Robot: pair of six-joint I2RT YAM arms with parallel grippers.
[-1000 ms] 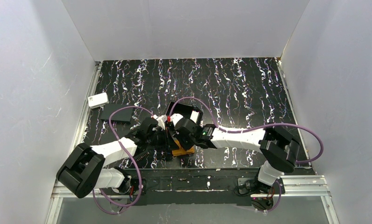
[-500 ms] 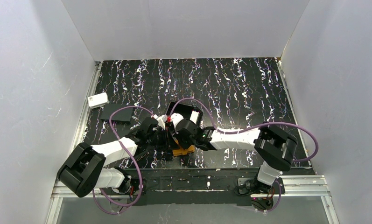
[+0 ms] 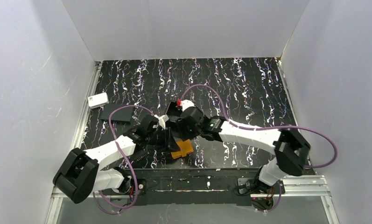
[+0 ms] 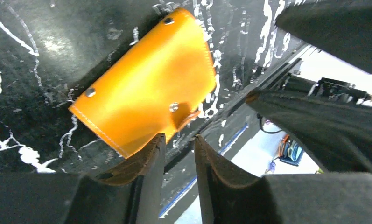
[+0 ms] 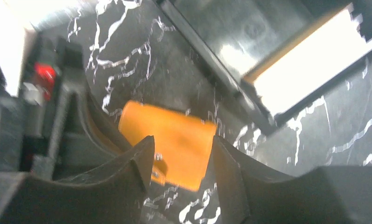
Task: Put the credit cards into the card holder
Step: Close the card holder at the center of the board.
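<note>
- Left gripper [image 4: 177, 151]: jaws a narrow slot apart with nothing between them, tips just beside one edge of the card holder [image 4: 146, 88]; whether they touch it cannot be told
- Right gripper [image 5: 181, 161]: jaws spread wide and empty, with the holder showing through the gap on the surface beyond, not pinched
- The card holder lies folded shut and flat on the marbled table [image 3: 249, 84], its tab [image 4: 184, 116] wrapped over the front, between the two arms and close to the table's near edge
- No credit cards lie loose in any of the three views
- Likely trouble: with both sets of fingers so close, a low sweep by either arm could shove the smooth holder towards the near edge, or flip it
- A second risk: the two wrists sit crowded together, so a careless move could knock one against the other
- If any card is missing from the pockets, the folded holder would hide it
- Only the left wrist view shows the stitching and rivets
- The right wrist view, though blurred, shows the black tray [image 5: 240, 32] just beyond, holding an overexposed white slab [image 5: 310, 56] too bright to identify
- Only the top view shows the white rounded box [image 3: 98, 100] and flat black rectangle [image 3: 117, 113] at far left, well apart from the work
</note>
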